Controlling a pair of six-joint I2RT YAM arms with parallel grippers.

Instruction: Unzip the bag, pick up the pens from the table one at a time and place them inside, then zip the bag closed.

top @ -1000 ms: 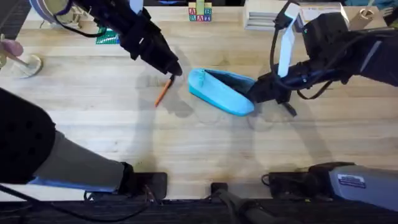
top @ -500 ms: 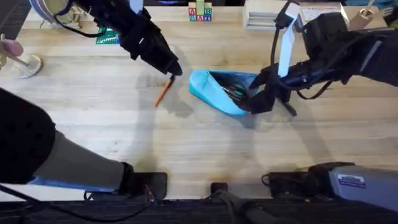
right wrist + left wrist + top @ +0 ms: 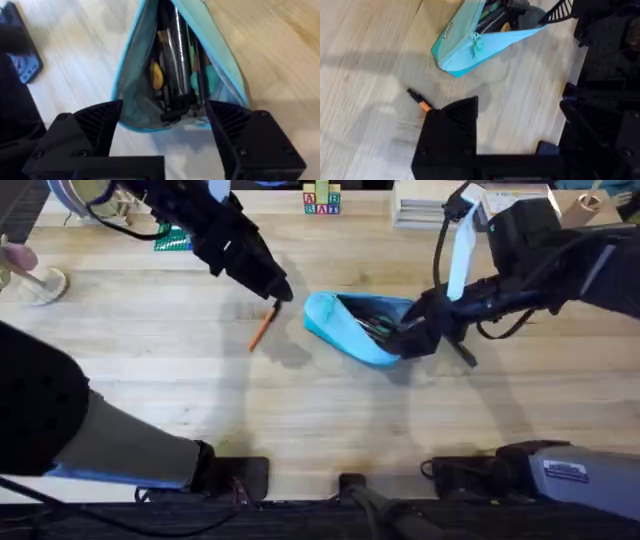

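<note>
The light blue bag (image 3: 350,330) lies mid-table with its zipper open and its mouth gaping. Several pens (image 3: 177,55) lie inside the bag (image 3: 220,45). My right gripper (image 3: 412,338) is at the bag's right end. In its wrist view the right gripper (image 3: 164,107) is open, its fingers either side of that end. An orange pen with a black end (image 3: 262,328) lies on the table left of the bag. My left gripper (image 3: 283,293) is open above its black end. In the left wrist view the pen (image 3: 419,101) sticks out past the left gripper (image 3: 452,107), with the bag (image 3: 465,47) beyond.
A short dark stick (image 3: 463,354) lies just right of the right gripper; I cannot tell whether it is a pen. Letter blocks (image 3: 322,200), a green item (image 3: 172,240) and a white stack (image 3: 430,205) line the far edge. A wooden object (image 3: 40,283) sits far left.
The bag's mouth has gaped open and tipped up, showing the pens inside, as the right gripper opened at its right end. The left gripper and orange pen have stayed put.
</note>
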